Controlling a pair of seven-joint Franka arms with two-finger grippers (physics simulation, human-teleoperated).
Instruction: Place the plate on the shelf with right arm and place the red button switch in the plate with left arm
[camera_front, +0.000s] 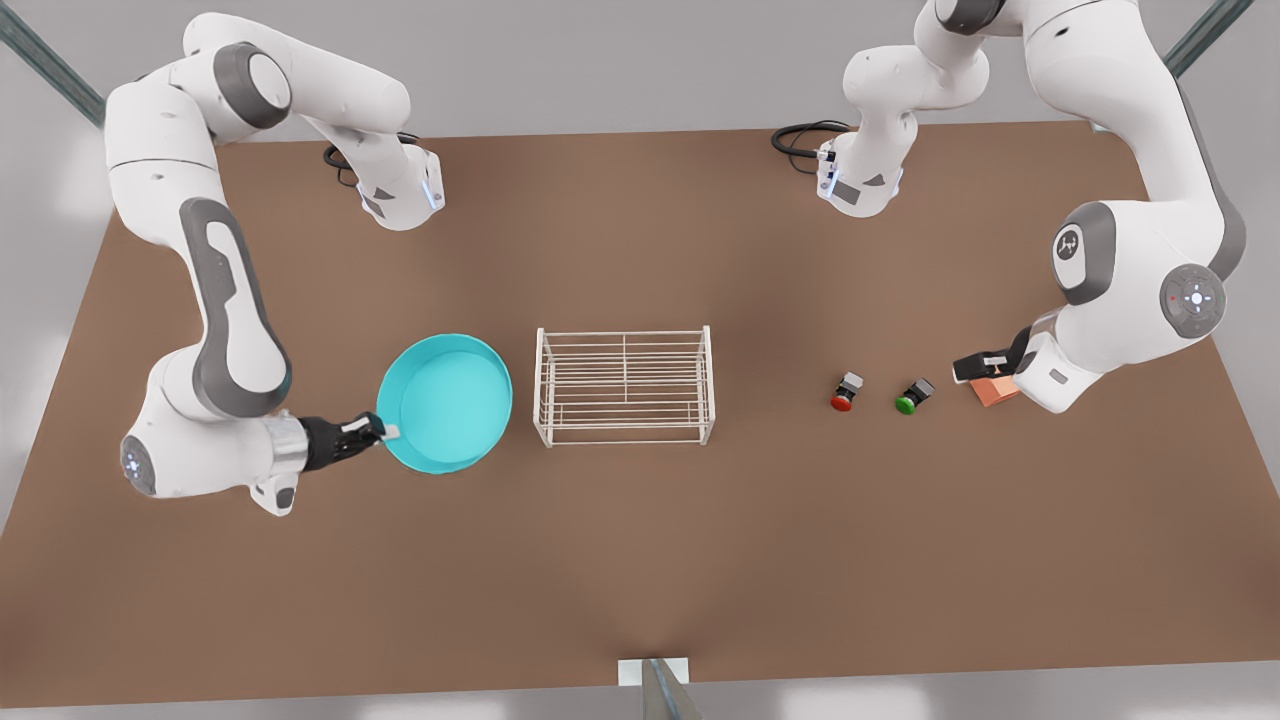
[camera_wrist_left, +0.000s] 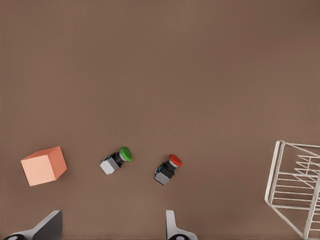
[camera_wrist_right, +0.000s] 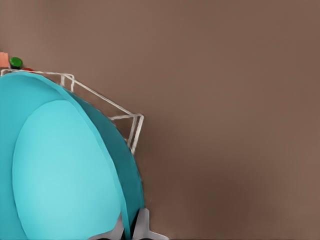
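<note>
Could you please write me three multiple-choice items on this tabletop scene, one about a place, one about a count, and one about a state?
1. Where does the small white wire rack stand in the front view?
A. between the round turquoise plate and the red-capped push button
B. beyond the orange cube
C. on the plate

2. How many capped push buttons lie on the brown table?
A. one
B. two
C. three

3. What is the right gripper doing?
A. hanging open over the rack
B. shut on the plate's rim
C. holding the cube

Answers: 1 A, the rack sits mid-table with plate and buttons on either side. 2 B, the red one and the green-capped button. 3 B, its fingers pinch the rim, while the left gripper hangs open near the cube.
</note>
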